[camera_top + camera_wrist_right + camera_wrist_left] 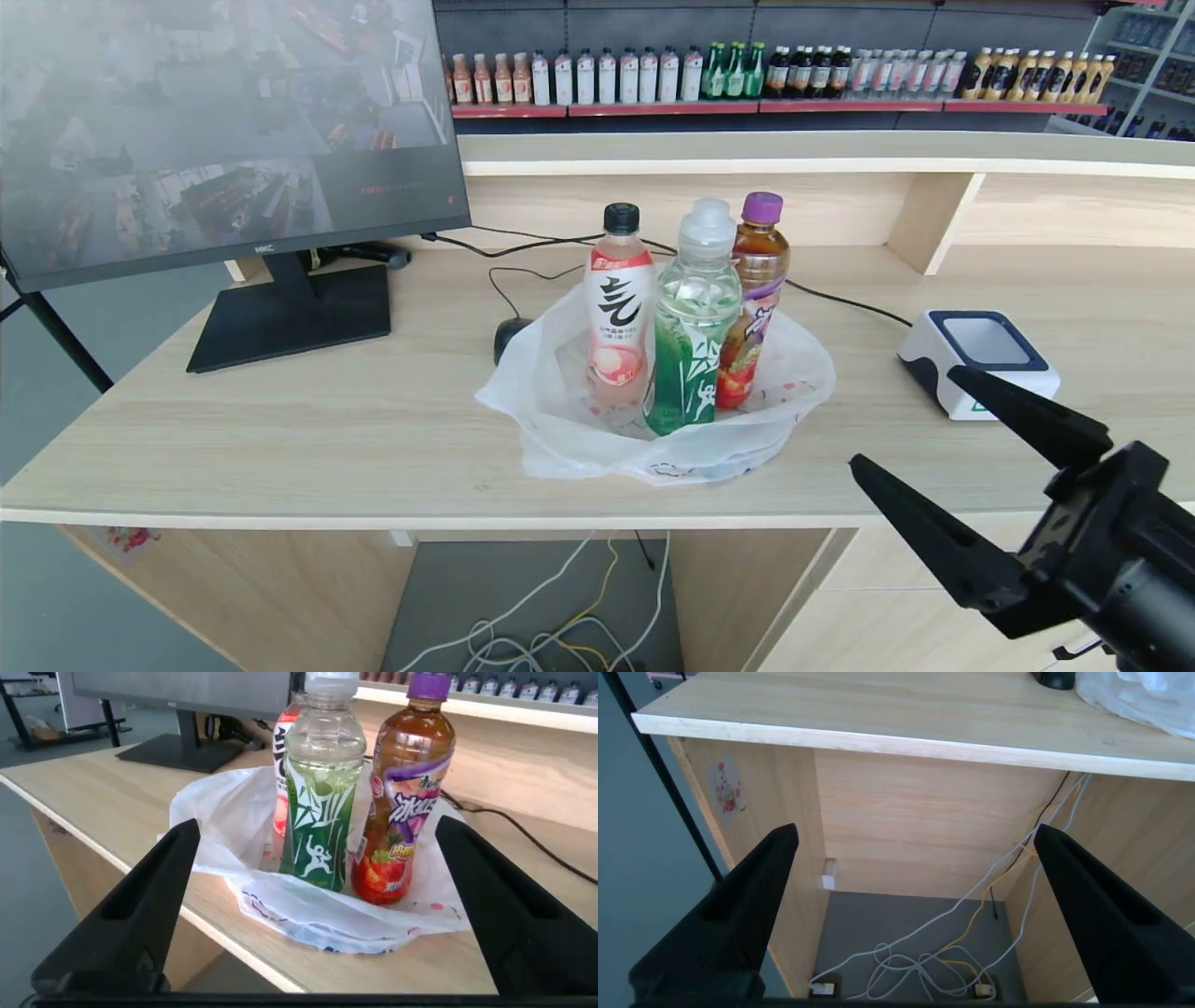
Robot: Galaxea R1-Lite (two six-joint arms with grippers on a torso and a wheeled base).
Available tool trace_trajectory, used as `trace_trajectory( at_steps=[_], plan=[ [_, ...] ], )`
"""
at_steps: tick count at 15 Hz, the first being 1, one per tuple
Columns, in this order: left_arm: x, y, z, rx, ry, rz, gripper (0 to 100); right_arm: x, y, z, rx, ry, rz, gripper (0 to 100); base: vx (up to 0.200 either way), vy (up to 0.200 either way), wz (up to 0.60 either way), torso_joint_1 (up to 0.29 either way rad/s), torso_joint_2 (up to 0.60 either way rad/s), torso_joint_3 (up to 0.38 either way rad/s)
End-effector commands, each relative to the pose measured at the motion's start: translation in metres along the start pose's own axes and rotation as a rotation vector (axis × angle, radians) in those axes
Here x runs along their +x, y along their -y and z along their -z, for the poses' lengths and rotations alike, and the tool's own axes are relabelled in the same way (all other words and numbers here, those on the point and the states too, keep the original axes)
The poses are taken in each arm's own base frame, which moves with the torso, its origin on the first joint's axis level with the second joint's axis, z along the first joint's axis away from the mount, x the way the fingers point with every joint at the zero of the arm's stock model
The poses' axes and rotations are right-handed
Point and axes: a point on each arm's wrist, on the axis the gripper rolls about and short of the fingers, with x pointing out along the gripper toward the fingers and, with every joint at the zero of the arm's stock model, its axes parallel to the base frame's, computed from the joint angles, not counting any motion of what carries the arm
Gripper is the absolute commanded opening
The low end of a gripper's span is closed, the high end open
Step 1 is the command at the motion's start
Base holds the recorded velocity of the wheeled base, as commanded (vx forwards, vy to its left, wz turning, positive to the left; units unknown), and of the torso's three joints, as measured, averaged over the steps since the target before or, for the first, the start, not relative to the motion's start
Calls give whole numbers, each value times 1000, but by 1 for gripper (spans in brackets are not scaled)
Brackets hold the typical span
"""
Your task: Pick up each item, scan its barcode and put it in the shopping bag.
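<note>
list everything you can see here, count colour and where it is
pink-label bottle: 1, black cap, upright in the bag, left of the three
green-label bottle: 1, clear cap, upright in the bag, middle front
brown drink bottle: 1, purple cap, upright in the bag, right
shopping bag: 1, white, mid counter
barcode scanner: 1, white with dark top, right of the bag
monitor: 1, black, counter's far left
mouse: 1, black, behind the bag's left edge
counter: 1, light wood
shelf bottles: many, mixed colours, back shelf
cables: several, white and yellow, under the counter
right gripper: 1, black, open, front right of the bag
left gripper: 1, black, open, in front of the counter's front edge
</note>
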Motion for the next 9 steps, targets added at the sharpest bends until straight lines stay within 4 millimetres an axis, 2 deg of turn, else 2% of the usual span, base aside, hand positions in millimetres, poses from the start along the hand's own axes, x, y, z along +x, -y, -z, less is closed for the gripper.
trace_trajectory(
  at_steps=[1, 5, 6, 9],
  plan=[
    [0, 0, 0, 1, 0, 0, 100, -36, 6, -19, -1, 110, 25, 100, 0, 0, 0, 0, 0, 0],
    [0, 0, 0, -1, 0, 0, 100, -63, 14, -36, -20, 195, 72, 100, 0, 0, 0, 0, 0, 0],
    [0, 0, 0, -2, 0, 0, 100, -81, 14, -34, -63, 144, 58, 100, 0, 0, 0, 0, 0, 0],
    [0, 0, 0, -2, 0, 0, 100, -141, 11, -1, -88, -140, -10, 100, 0, 0, 0, 0, 0, 0]
  ],
)
